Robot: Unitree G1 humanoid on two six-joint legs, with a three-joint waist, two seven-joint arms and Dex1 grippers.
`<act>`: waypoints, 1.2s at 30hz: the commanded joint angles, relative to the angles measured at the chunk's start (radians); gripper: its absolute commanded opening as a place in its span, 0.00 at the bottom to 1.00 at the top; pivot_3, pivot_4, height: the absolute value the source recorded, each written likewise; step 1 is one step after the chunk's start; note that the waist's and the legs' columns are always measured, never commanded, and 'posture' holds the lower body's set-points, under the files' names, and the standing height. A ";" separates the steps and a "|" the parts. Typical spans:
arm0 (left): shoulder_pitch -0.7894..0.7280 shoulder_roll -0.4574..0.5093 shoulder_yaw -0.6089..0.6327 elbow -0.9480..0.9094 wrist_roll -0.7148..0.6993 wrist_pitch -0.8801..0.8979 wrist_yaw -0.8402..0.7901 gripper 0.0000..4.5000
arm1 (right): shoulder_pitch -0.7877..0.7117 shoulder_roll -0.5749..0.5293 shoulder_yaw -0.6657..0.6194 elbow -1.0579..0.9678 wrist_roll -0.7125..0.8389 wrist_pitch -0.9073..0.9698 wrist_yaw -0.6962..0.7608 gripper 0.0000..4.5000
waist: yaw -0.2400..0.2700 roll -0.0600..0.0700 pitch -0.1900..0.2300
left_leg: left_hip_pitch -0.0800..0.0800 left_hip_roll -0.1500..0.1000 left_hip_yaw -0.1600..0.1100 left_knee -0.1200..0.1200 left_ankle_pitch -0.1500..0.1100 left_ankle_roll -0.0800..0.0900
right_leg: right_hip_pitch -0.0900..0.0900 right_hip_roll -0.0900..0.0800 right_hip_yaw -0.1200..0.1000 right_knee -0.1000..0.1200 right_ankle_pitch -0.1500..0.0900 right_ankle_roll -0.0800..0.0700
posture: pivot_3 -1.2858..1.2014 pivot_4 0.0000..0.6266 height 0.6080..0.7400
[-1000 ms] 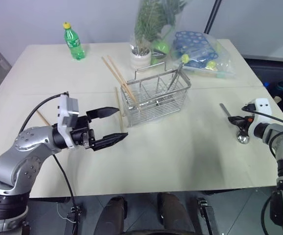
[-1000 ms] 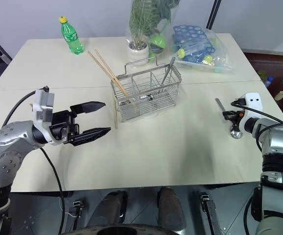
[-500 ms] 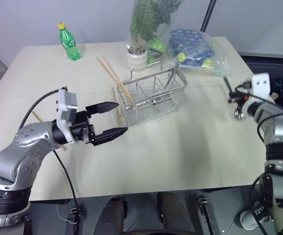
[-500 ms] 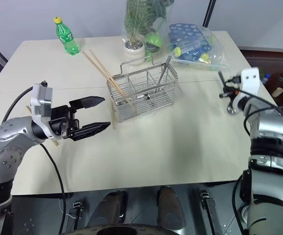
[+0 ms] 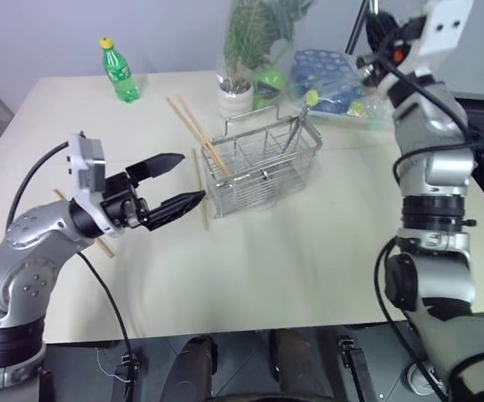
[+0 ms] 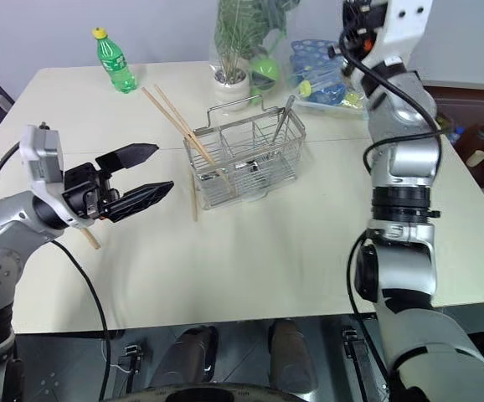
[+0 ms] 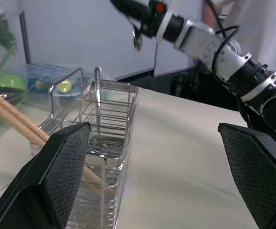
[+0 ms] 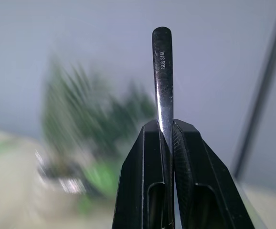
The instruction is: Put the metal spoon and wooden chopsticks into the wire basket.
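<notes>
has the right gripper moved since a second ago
Yes. The right gripper, shut on the spoon, rose from table level far right of the basket to well above it, near the plant.

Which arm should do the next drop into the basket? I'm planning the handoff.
Right: its gripper is already shut on the spoon, raised above the table. The left gripper is open, empty, beside the basket.
</notes>
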 commanded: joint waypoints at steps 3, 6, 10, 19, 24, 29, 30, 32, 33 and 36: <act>0.022 0.004 0.042 -0.057 -0.011 -0.008 0.046 1.00 | -0.012 0.123 0.009 -0.098 0.110 -0.017 0.017 0.02 | -0.001 0.000 0.000 | 0.000 0.000 0.000 0.000 0.000 0.000 | 0.000 0.000 0.000 0.000 0.000 0.000 | 0.52 0.24 1.00; 0.030 -0.008 0.045 -0.070 -0.009 -0.014 0.078 1.00 | 0.037 0.174 0.035 -0.111 0.112 -0.036 0.029 0.02 | -0.001 0.000 0.000 | 0.000 0.000 0.000 0.000 0.000 0.000 | -0.002 0.000 0.000 0.003 0.000 0.000 | 0.52 0.24 1.00; 0.024 -0.028 0.043 -0.087 -0.013 -0.018 0.126 1.00 | 0.094 0.208 0.065 -0.061 0.084 -0.101 0.055 0.02 | 0.002 0.000 0.000 | 0.000 0.000 0.000 0.000 0.000 0.000 | -0.004 0.000 0.000 0.008 0.000 -0.001 | 0.52 0.24 1.00; 0.022 -0.048 0.041 -0.109 -0.018 -0.017 0.184 1.00 | 0.109 0.207 0.077 0.063 0.045 -0.218 0.086 0.02 | -0.004 0.000 0.000 | 0.000 0.000 0.001 0.000 0.000 0.000 | -0.007 0.001 0.003 0.010 0.000 -0.001 | 0.52 0.24 1.00; 0.021 -0.047 0.043 -0.112 -0.021 -0.015 0.199 1.00 | 0.105 0.216 0.074 0.131 0.036 -0.261 0.088 0.02 | -0.002 0.000 0.000 | 0.000 0.000 0.001 0.000 0.000 0.000 | -0.007 0.001 0.003 0.010 0.000 -0.001 | 0.52 0.24 1.00; 0.017 -0.043 0.043 -0.108 -0.022 -0.016 0.206 1.00 | 0.118 0.235 0.082 0.128 0.044 -0.260 0.091 0.02 | -0.001 0.000 0.000 | -0.001 0.000 0.002 0.000 0.000 0.000 | -0.007 0.001 0.003 0.010 0.000 -0.001 | 0.52 0.24 1.00; 0.016 -0.043 0.043 -0.107 -0.021 -0.016 0.208 1.00 | 0.121 0.238 0.083 0.127 0.044 -0.258 0.091 0.02 | -0.001 0.000 0.000 | -0.001 0.000 0.002 0.000 0.000 0.000 | -0.007 0.001 0.003 0.010 0.000 -0.001 | 0.52 0.24 1.00; 0.015 -0.044 0.041 -0.107 -0.020 -0.018 0.212 1.00 | 0.126 0.243 0.083 0.124 0.047 -0.254 0.090 0.02 | -0.001 0.000 0.000 | -0.001 0.000 0.002 0.000 0.000 0.000 | -0.007 0.001 0.003 0.010 0.000 -0.001 | 0.52 0.24 1.00; 0.016 -0.044 0.041 -0.106 -0.020 -0.018 0.213 1.00 | 0.128 0.245 0.083 0.121 0.048 -0.251 0.088 0.02 | -0.002 0.000 0.000 | 0.000 0.000 0.002 0.000 0.000 0.000 | -0.007 0.001 0.003 0.010 0.000 -0.001 | 0.52 0.24 1.00; 0.015 -0.045 0.042 -0.104 -0.021 -0.019 0.215 1.00 | 0.136 0.248 0.086 0.111 0.049 -0.244 0.083 0.24 | -0.002 0.000 0.000 | 0.000 0.000 0.002 0.000 0.000 0.000 | -0.007 0.001 0.003 0.010 0.000 -0.001 | 0.52 0.24 1.00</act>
